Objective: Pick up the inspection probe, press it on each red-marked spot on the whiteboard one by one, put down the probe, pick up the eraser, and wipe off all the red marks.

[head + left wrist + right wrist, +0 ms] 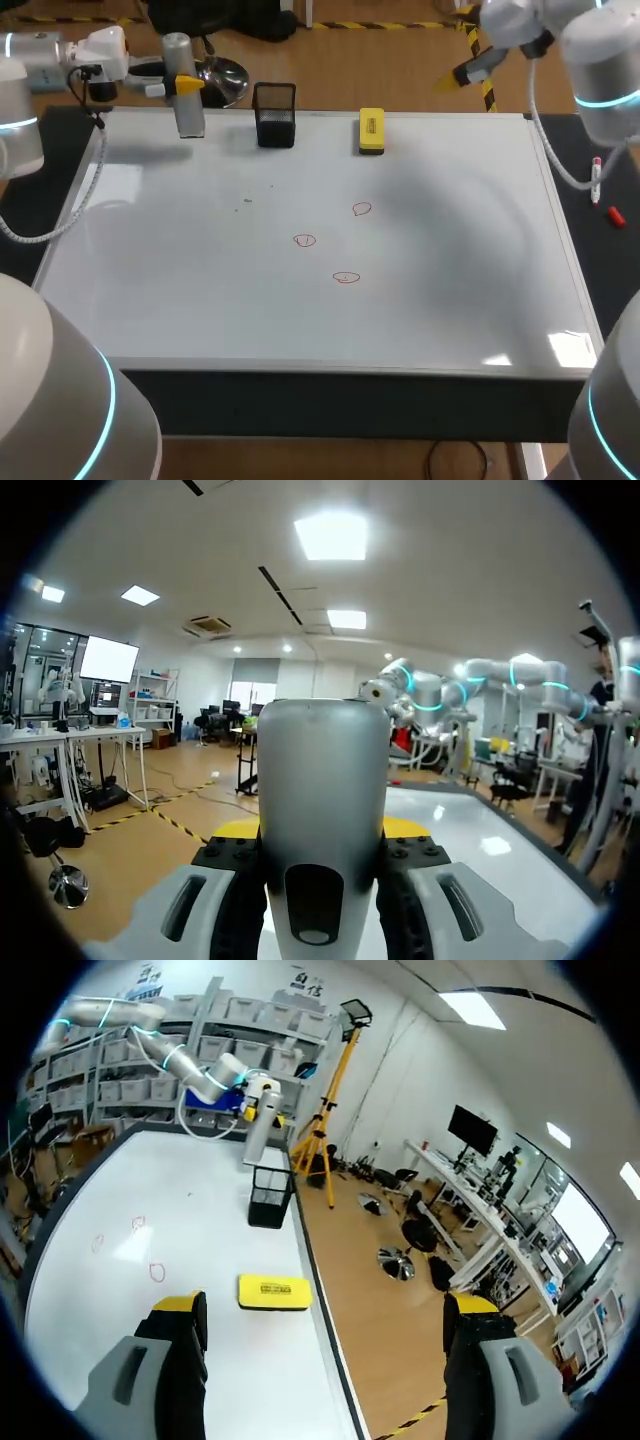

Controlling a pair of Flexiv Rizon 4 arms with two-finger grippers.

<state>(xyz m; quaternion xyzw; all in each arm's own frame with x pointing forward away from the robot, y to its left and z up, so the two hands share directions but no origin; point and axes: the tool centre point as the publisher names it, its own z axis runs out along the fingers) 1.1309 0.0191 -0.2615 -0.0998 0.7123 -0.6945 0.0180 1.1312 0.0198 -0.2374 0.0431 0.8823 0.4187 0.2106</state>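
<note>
The silver cylindrical inspection probe (183,100) stands upright over the whiteboard's (450,270) far left corner, with my left gripper (186,86) shut on it. In the left wrist view the probe (322,780) fills the gap between the yellow-tipped fingers (405,827). Three red marks (361,208) (304,240) (346,277) sit near the board's middle. The yellow eraser (371,131) lies at the far edge. My right gripper (455,78) hangs open past the far right edge, and in the right wrist view this gripper (325,1310) holds nothing, with the eraser (275,1291) ahead of it.
A black mesh pen holder (275,115) stands at the far edge between probe and eraser. A marker pen and its short red cap lie on the dark table right of the board.
</note>
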